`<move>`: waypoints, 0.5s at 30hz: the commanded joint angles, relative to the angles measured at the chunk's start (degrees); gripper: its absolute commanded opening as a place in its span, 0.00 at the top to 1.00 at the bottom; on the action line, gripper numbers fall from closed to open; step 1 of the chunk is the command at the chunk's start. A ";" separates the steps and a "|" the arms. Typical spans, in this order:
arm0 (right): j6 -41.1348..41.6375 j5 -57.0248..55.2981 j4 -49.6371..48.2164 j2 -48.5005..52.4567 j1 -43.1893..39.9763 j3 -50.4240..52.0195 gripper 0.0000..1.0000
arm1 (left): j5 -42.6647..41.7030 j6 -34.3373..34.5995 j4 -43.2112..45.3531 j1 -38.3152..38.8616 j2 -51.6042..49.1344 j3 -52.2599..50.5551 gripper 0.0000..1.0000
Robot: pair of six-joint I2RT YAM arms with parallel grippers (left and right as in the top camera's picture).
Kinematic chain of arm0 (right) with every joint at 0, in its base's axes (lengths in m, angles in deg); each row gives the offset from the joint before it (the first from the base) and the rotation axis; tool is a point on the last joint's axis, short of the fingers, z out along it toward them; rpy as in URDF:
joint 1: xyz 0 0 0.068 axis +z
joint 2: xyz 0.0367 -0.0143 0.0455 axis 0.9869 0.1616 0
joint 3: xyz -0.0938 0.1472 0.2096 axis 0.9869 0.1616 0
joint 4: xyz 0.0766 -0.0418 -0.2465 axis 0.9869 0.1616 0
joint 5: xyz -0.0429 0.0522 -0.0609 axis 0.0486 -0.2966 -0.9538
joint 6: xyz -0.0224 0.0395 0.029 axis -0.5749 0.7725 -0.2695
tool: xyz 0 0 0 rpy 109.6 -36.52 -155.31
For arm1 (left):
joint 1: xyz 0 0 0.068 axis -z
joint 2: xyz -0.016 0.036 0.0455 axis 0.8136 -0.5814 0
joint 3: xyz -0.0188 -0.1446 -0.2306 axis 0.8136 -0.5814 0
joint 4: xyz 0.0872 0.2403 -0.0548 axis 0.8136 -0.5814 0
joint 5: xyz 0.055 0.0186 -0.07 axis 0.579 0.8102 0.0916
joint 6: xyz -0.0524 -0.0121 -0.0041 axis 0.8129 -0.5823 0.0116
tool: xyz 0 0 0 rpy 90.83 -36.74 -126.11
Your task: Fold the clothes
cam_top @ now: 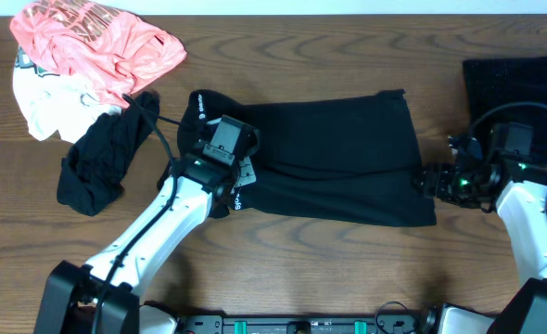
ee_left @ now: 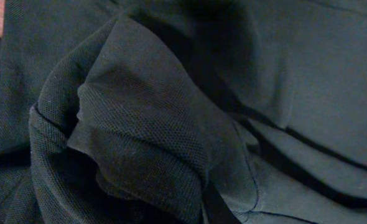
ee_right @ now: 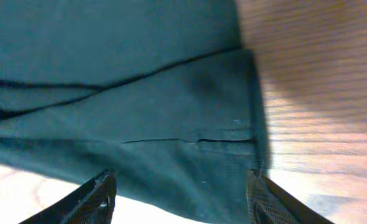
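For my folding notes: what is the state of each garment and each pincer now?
Large black knit garment: spread flat, left edge bunched.
Coral-pink printed tee: crumpled heap.
White cloth garment: crumpled, partly under the tee.
Small black cloth garment: crumpled.
Black cloth, far right: lying flat.
Left pincer: shut on the large garment.
Right pincer: open, above its right end.

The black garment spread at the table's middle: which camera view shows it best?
The overhead view: the black garment shows nearly whole there. The left wrist view shows only bunched mesh; the right wrist view, only one hemmed corner.
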 commanded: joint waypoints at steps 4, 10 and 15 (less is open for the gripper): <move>1.22 -3.98 0.20 0.28 7.69 0.31 0.28 | 1.86 -0.66 0.44 -0.09 -0.24 1.27 0.90; 4.52 -5.38 -0.02 0.28 10.03 0.31 0.29 | 2.01 -2.03 0.92 -1.77 -0.24 1.27 0.90; 5.20 -5.38 -0.04 0.28 10.03 0.28 0.32 | 2.01 -2.05 2.38 -4.85 -0.24 1.27 0.90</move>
